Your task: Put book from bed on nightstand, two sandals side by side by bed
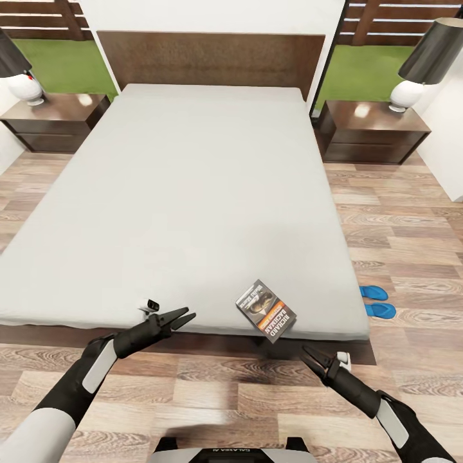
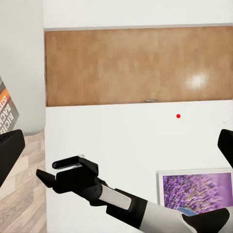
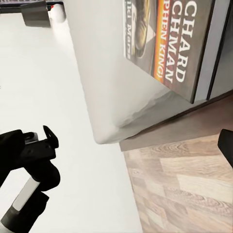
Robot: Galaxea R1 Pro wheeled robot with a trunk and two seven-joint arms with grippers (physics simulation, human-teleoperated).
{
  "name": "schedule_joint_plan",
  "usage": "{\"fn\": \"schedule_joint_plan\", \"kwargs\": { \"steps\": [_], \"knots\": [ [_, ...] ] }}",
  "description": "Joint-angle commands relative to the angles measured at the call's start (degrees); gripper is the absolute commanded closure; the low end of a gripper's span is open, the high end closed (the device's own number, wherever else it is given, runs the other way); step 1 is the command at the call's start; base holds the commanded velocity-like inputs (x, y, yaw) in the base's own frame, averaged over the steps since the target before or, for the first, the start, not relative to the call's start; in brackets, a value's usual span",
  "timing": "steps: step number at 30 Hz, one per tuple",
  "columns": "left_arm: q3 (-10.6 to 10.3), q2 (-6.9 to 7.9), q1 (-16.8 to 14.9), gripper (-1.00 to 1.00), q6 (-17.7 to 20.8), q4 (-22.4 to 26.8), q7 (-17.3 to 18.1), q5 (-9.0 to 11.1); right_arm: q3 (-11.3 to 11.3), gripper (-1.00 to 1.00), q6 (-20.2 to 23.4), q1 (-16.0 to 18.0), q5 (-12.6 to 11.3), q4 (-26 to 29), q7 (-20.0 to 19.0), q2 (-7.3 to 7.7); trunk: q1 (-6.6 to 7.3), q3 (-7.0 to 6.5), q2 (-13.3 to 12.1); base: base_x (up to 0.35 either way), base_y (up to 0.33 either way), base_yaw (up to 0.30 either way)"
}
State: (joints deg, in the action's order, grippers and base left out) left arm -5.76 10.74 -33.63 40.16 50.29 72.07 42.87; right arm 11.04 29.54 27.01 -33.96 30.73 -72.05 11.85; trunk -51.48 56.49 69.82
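The book (image 1: 265, 310), dark with an orange band, lies flat on the grey mattress of the bed (image 1: 186, 193), at its foot edge towards the right. It also appears at the mattress edge in the right wrist view (image 3: 170, 43). My right gripper (image 1: 307, 355) hangs open over the floor just in front of and right of the book. Left of the book, my left gripper (image 1: 183, 317) is open at the foot edge. The two blue sandals (image 1: 377, 302) lie side by side on the floor by the bed's right side. One nightstand (image 1: 54, 119) flanks the headboard on the left, the other (image 1: 373, 132) on the right.
Each nightstand carries a white lamp with a dark shade, one on the left (image 1: 19, 74) and one on the right (image 1: 421, 71). Wood-plank floor (image 1: 399, 225) runs along both sides of the bed. A white wall (image 1: 450, 141) closes in at the far right.
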Motion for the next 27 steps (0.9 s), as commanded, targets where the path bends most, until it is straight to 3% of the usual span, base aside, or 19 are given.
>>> {"fn": "schedule_joint_plan", "kwargs": {
  "steps": [1, 8, 13, 19, 23, 27],
  "knots": [
    [-0.2, 0.07, 0.0, -1.00, 0.5, 0.0, 0.0, 0.5, 0.0, -1.00, 0.5, 0.0, -0.2, 0.0, -0.1, 0.01, 0.00, 0.03, 0.0, 0.000, 0.000, 0.000],
    [-0.3, 0.03, 0.0, -1.00, 0.5, 0.0, -0.1, 0.5, 0.8, -1.00, 0.5, 0.0, -0.3, 0.1, -0.1, 0.07, 0.00, 0.03, 0.0, 0.000, 0.000, 0.000],
    [-0.3, -0.82, 0.0, -1.00, 0.5, 0.0, -0.1, 0.5, 4.6, -1.00, 0.5, 0.0, -0.3, 0.1, -0.2, 0.04, 0.00, 0.03, 0.0, 0.000, 0.000, 0.000],
    [-0.3, -1.14, 0.0, -1.00, 0.5, 0.0, 0.0, 0.5, 6.1, -1.00, 0.5, 0.0, -0.3, 0.1, -0.2, 0.02, 0.00, 0.03, 0.0, 0.000, 0.000, 0.000],
    [-0.5, -1.16, 0.0, -1.00, 0.5, 0.0, -0.1, 0.5, 9.5, -1.00, 0.5, 0.0, -0.3, 0.1, -0.2, 0.01, 0.00, 0.03, 0.0, 0.000, 0.000, 0.000],
    [-0.6, -1.16, 0.0, -1.00, 0.5, 0.0, -0.1, 0.5, 10.3, -1.00, 0.5, 0.0, -0.3, 0.1, -0.2, 0.01, 0.00, 0.03, 0.0, 0.000, 0.000, 0.000]
  ]
}}
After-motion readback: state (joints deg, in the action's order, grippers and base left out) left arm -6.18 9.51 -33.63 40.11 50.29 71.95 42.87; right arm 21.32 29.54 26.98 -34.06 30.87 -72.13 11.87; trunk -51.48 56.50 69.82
